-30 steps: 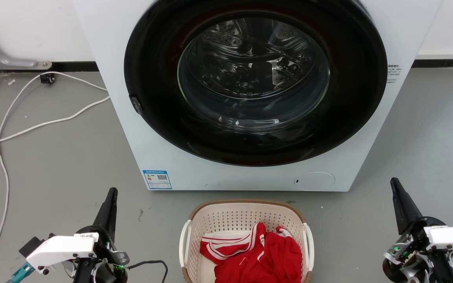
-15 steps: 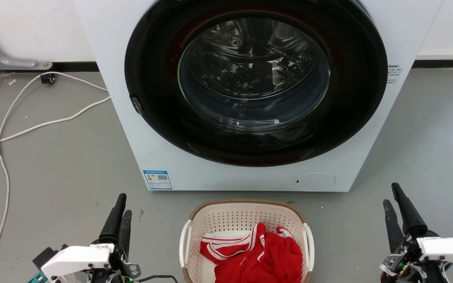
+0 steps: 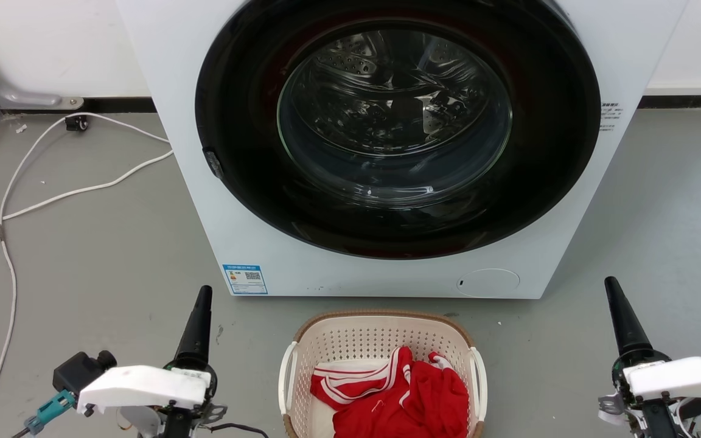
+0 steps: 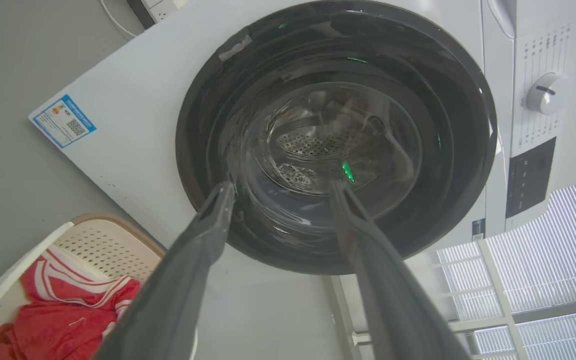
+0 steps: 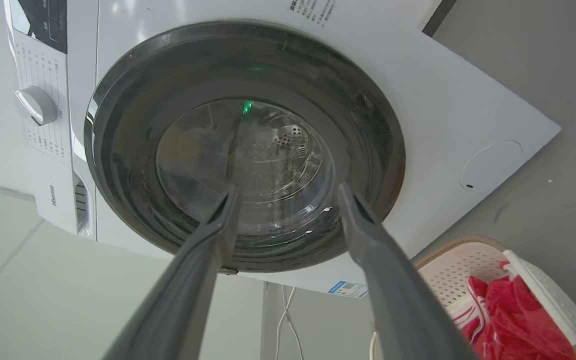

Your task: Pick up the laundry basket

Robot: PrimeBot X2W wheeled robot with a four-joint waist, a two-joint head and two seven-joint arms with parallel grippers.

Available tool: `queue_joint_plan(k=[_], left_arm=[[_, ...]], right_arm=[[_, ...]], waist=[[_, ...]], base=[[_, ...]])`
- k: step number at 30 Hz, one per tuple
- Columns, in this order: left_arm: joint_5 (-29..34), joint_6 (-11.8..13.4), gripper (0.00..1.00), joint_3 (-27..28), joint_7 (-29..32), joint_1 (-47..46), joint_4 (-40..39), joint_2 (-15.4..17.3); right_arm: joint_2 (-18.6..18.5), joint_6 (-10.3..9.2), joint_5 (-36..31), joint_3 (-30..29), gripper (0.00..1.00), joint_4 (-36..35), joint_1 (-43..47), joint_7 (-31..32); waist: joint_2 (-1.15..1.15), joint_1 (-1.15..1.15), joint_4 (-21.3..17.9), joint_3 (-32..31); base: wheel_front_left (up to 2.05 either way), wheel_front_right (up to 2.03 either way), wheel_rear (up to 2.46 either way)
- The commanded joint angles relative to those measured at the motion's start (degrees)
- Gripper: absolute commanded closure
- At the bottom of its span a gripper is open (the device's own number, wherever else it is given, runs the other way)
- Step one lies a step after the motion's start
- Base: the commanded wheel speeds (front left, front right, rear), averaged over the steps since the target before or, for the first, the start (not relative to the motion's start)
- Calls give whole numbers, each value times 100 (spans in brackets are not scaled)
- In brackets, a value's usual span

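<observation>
Hovering above the grey floor [image 3: 113, 255], the left gripper [image 4: 283, 186] has its two dark fingers spread wide with nothing between them, and the right gripper [image 5: 288, 190] shows the same empty gap. The laundry basket [image 3: 367, 338] sits on the floor between the pair, to the right of the left claw and to the left of the right one, touching neither, with a red and white garment [image 3: 414, 398] heaped inside. Ahead of both sets of fingertips stands the washing machine [image 3: 204, 201], round dark door [image 3: 235, 91] facing them
</observation>
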Motion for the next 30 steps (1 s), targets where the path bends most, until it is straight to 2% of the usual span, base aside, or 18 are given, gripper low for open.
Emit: queue_joint_plan(k=[1, 12, 30], left_arm=[[375, 7, 0, -67, -66, -163, -131, 22], [1811, 118, 0, -420, -299, -189, -137, 101], [3284, 330, 0, -857, -630, -273, -33, 261]], right_arm=[[-9, 0, -404, -18, 0, -152, -81, -63], [63, 1, -2008, 6, 0, -363, 25, -115], [78, 1, -3705, 42, 0, -640, 169, -126]], waist=[[0, 0, 2, -1], [0, 0, 41, -21], [0, 0, 96, -66]], base=[[0, 0, 0], [0, 0, 0], [0, 0, 0]])
